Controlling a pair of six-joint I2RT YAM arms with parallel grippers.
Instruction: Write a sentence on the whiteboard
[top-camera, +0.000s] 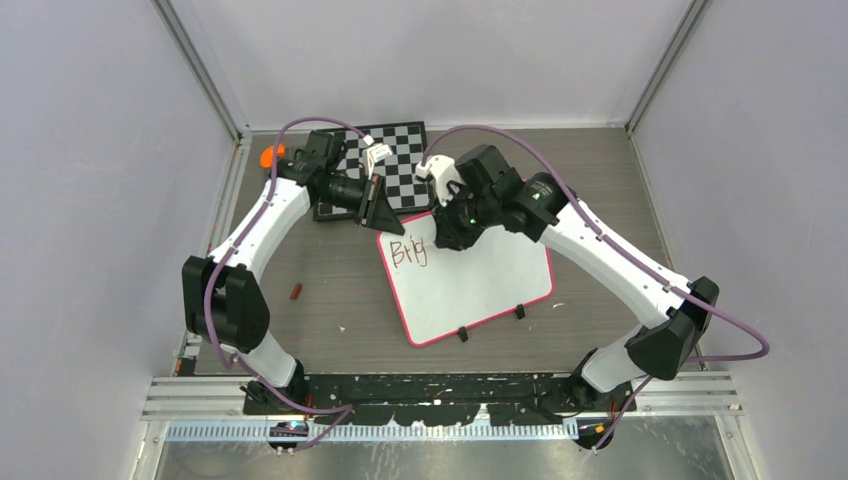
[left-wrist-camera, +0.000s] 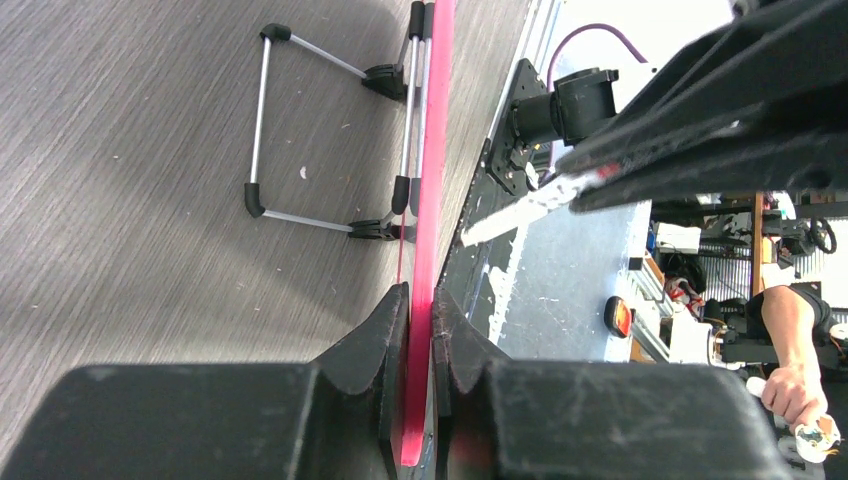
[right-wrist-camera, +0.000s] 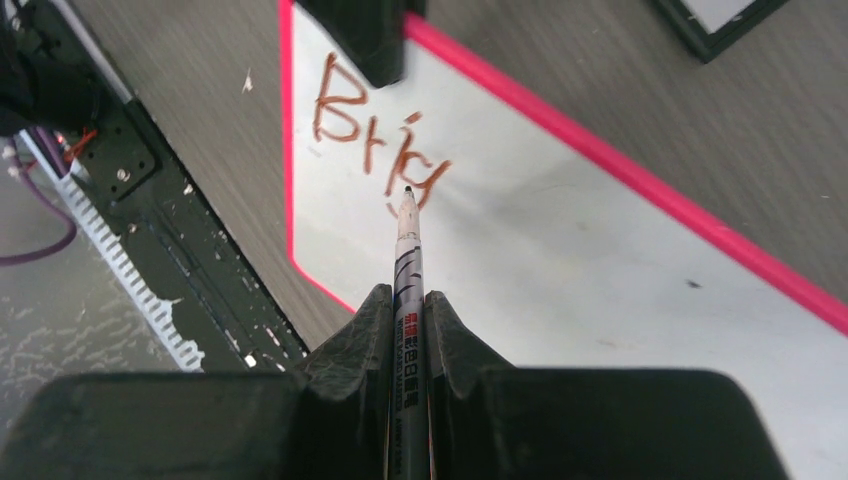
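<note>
On the counter (top-camera: 330, 270) sits the whiteboard (top-camera: 480, 285), my left hand (left-wrist-camera: 420, 305) clamped on its rim, my right hand (right-wrist-camera: 407, 300) clamped on the marker (right-wrist-camera: 408, 250). With the sentence (right-wrist-camera: 370, 135) only at "Brig", I'd press lightly and hold the board steady.

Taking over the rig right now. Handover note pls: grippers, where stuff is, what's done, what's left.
Left gripper: shut on the whiteboard's pink rim at its far-left corner.
Right gripper: shut on the marker, with the tip at the fourth letter.
The whiteboard sits on the table between the arms, just in front of the checkered board.
Done: the sentence reads "Brig" so far, in the board's top-left corner.
Left: the rest of the sentence. Most of the board is blank.
</note>
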